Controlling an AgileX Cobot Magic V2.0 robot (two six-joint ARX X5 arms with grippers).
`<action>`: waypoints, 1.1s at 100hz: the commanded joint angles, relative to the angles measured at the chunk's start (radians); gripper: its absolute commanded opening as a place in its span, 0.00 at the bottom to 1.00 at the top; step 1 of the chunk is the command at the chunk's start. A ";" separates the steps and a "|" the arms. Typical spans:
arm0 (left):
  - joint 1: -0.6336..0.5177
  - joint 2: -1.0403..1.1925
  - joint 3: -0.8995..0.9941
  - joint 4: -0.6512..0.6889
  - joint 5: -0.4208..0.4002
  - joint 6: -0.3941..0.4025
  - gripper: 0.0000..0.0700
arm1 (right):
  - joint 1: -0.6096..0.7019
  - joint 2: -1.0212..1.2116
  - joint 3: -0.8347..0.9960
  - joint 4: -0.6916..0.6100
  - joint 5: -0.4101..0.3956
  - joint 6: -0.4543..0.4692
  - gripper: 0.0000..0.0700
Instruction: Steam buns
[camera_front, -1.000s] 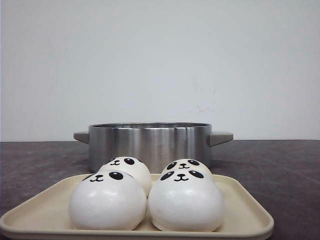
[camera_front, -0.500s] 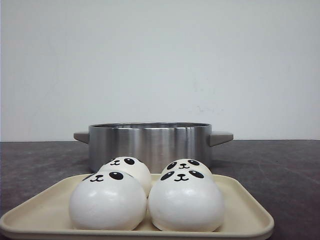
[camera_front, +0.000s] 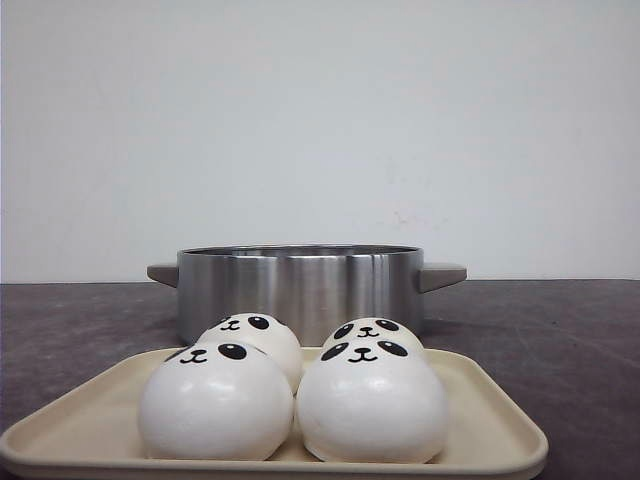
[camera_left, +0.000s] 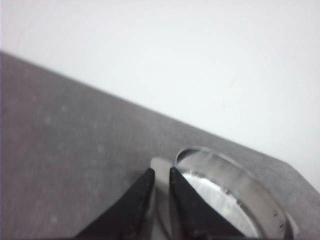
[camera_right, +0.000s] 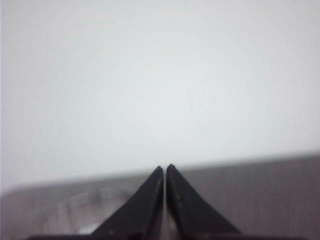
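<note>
Several white panda-faced buns sit close together on a beige tray (camera_front: 490, 425) at the front of the table: two in front (camera_front: 215, 408) (camera_front: 372, 408) and two behind (camera_front: 258, 335) (camera_front: 372, 330). Neither gripper shows in the front view. In the left wrist view my left gripper (camera_left: 161, 171) hangs above the table with its black fingers almost together and nothing held. Beyond its tips lie the steel pot (camera_left: 235, 187) and its grey handle (camera_left: 161, 163). My right gripper (camera_right: 164, 167) is shut and empty, pointing toward the wall.
A wide steel pot (camera_front: 300, 285) with grey side handles stands just behind the tray, open on top. Dark grey tabletop (camera_front: 570, 330) runs to a white wall. The pot shows faintly in the right wrist view (camera_right: 85, 210).
</note>
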 joint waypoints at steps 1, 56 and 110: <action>0.002 0.033 0.066 0.005 0.003 0.076 0.02 | -0.001 0.000 -0.001 0.100 0.056 0.091 0.01; -0.020 0.625 0.627 -0.061 0.206 0.243 0.02 | -0.001 0.215 0.494 -0.090 -0.187 0.270 0.01; -0.108 0.694 0.638 -0.150 0.255 0.263 0.55 | 0.054 0.721 1.060 -0.787 -0.208 -0.071 0.60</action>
